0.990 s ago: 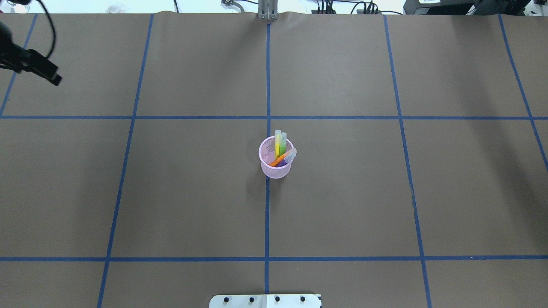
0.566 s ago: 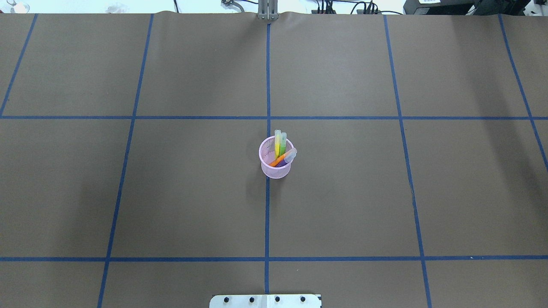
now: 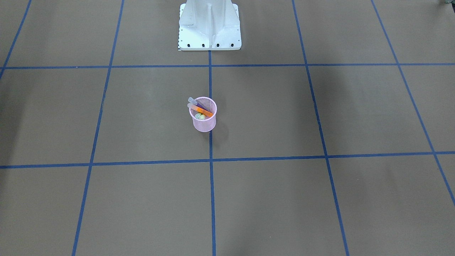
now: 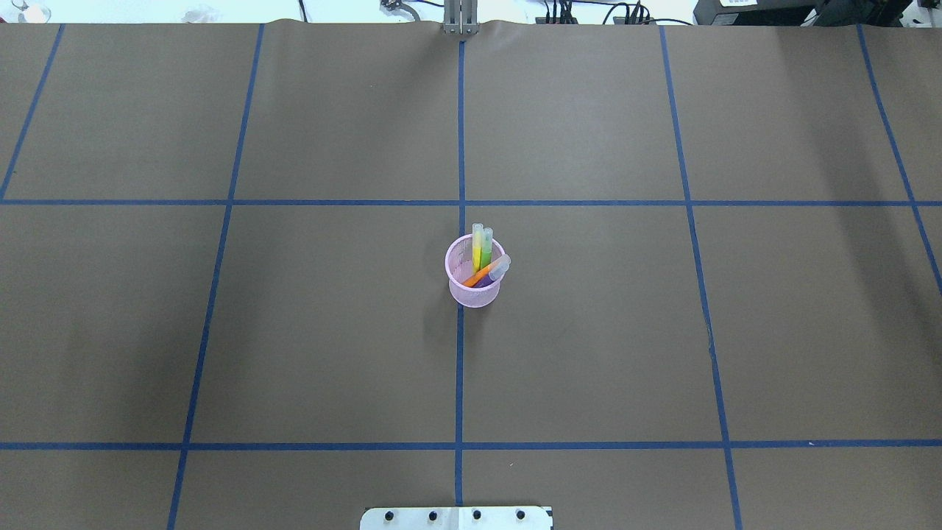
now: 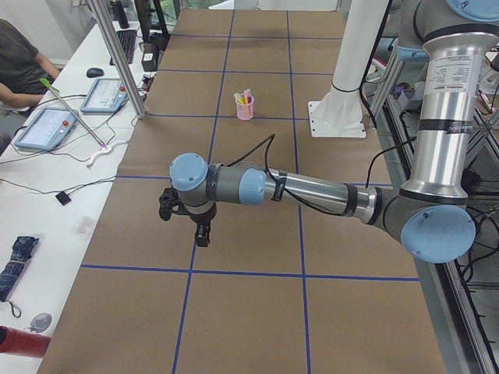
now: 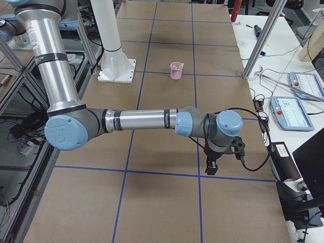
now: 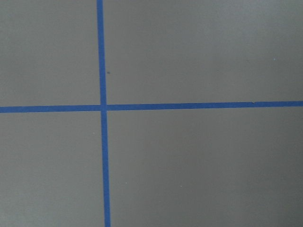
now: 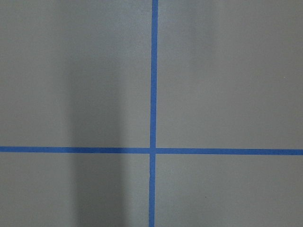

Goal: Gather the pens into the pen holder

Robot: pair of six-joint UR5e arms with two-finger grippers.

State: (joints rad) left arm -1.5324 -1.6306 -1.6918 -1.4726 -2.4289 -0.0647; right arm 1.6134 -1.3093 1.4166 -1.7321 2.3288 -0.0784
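Observation:
The pink mesh pen holder (image 4: 475, 293) stands upright at the table's middle, also in the front view (image 3: 204, 124). All four pens are in it: the yellow pen (image 4: 477, 249) and green pen (image 4: 486, 243) lean toward the far side, the orange pen (image 4: 480, 275) and purple pen (image 4: 497, 270) lean to the right over the rim. My left gripper (image 5: 201, 234) shows only in the left side view, far from the holder at the table's left end. My right gripper (image 6: 210, 167) shows only in the right side view, at the right end. I cannot tell if either is open or shut.
Blue tape lines grid the brown table cover. The robot's white base plate (image 4: 456, 517) sits at the near edge. Metal posts (image 5: 117, 58) and desks with tablets (image 5: 45, 128) flank the table's far side; a person (image 5: 17, 66) sits there.
My left arm, seen a second ago at the overhead view's upper left edge, has moved out of that view. The holder and pens have not moved.

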